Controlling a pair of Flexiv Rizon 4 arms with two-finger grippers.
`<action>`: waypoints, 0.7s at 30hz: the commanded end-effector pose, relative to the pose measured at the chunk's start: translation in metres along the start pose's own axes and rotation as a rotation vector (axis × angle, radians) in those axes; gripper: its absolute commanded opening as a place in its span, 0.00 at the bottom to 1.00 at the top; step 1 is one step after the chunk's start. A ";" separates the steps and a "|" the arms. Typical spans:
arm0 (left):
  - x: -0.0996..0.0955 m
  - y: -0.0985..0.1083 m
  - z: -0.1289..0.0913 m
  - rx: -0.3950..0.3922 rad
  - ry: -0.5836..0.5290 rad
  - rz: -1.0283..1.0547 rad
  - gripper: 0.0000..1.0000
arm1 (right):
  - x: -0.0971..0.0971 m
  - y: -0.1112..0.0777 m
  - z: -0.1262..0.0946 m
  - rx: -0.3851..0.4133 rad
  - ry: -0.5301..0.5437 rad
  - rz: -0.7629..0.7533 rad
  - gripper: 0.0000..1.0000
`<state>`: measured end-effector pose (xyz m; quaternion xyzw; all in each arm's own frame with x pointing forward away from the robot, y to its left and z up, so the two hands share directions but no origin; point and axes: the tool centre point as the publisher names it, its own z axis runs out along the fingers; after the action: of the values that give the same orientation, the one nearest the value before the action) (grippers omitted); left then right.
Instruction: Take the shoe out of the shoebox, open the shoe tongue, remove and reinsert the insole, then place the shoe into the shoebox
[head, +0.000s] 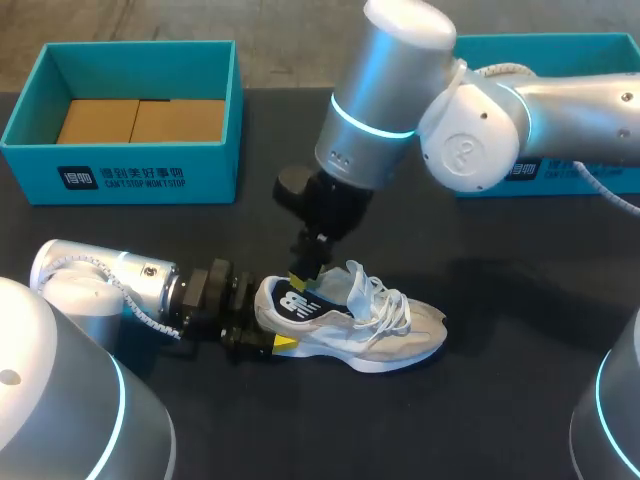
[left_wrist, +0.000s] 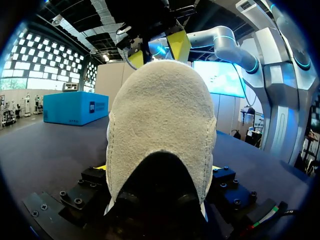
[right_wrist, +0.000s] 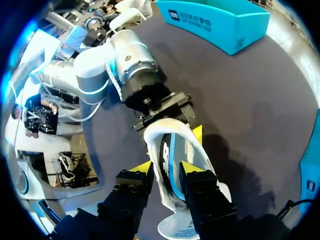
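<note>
A grey and white sneaker (head: 372, 325) stands on its sole on the black table, toe to the right, tongue (head: 358, 285) pulled up. My left gripper (head: 270, 320) comes in low from the left and is shut on the sneaker's heel (left_wrist: 160, 125), one finger on each side. My right gripper (head: 303, 280) hangs straight down over the heel end. In the right wrist view its fingers (right_wrist: 167, 169) stand apart at the shoe's mouth, with the near collar wall (right_wrist: 159, 165) between them. A blue-edged lining shows inside. The left gripper (right_wrist: 169, 129) is seen at the heel.
A teal shoebox (head: 120, 165) with brown cardboard inside stands at the back left. A second teal box (head: 570, 50) stands at the back right, partly behind my right arm. Bare black table (head: 520, 400) lies in front of and to the right of the shoe.
</note>
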<state>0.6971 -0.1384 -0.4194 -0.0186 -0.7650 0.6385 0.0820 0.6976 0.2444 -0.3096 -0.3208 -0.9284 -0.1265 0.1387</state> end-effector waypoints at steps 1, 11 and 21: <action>-0.004 0.004 0.002 -0.003 -0.001 -0.001 0.00 | 0.001 -0.005 0.002 -0.001 -0.010 0.024 0.34; -0.004 0.004 0.002 -0.003 -0.001 -0.001 0.00 | 0.002 -0.010 0.007 -0.010 -0.026 0.035 0.35; -0.004 0.004 0.002 -0.003 -0.001 -0.001 0.00 | 0.003 -0.013 0.016 0.000 -0.076 0.021 0.39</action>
<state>0.6971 -0.1384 -0.4194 -0.0186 -0.7650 0.6385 0.0820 0.6862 0.2381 -0.3233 -0.3337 -0.9295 -0.1138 0.1080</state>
